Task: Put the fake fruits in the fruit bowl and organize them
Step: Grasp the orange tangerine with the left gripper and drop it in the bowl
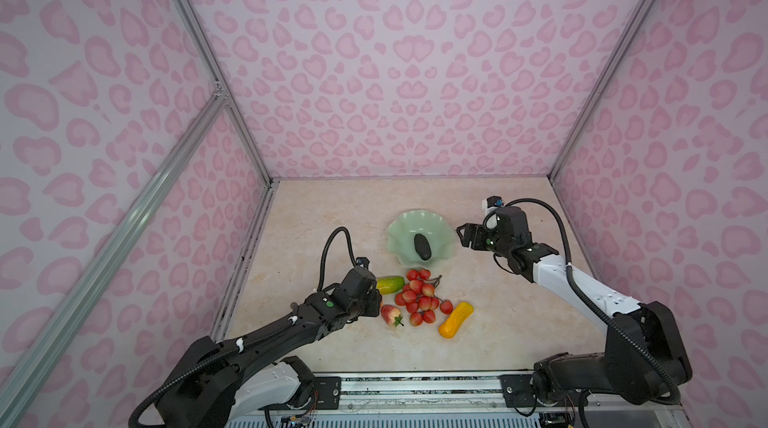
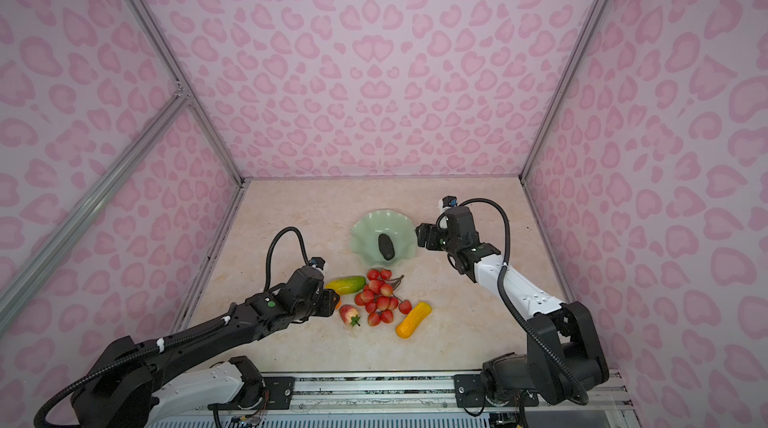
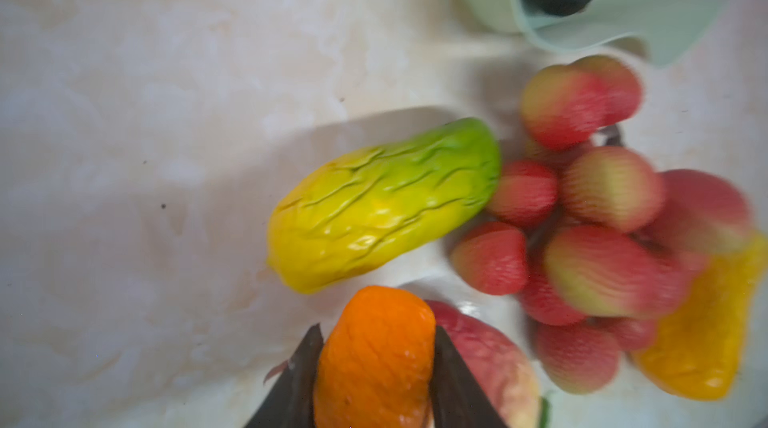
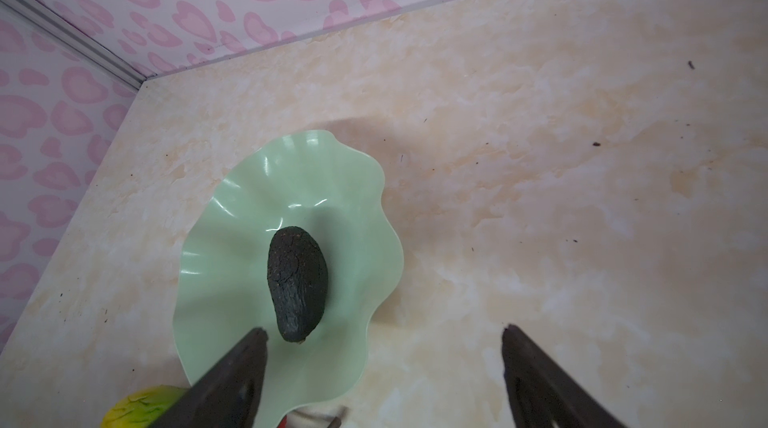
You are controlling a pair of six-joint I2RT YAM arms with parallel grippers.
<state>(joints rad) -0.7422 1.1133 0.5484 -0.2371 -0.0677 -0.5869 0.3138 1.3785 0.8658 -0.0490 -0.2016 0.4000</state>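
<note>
My left gripper (image 3: 378, 328) is part open around the small orange (image 3: 374, 363), low over the table beside the strawberry (image 1: 390, 315) and the yellow-green oblong (image 1: 390, 284). The red berry cluster (image 1: 419, 297) and the bumpy yellow-orange oblong (image 1: 456, 320) lie on the table to their right. The mint fruit bowl (image 1: 399, 234) holds only the dark oval fruit (image 1: 422, 246). My right gripper (image 4: 384, 328) hangs open and empty by the bowl's right rim (image 4: 374, 280).
Pink patterned walls with metal frame bars enclose the marble tabletop (image 1: 498, 322). A metal rail (image 1: 415, 388) carrying both arm bases runs along the front edge. All loose fruits crowd together just in front of the bowl.
</note>
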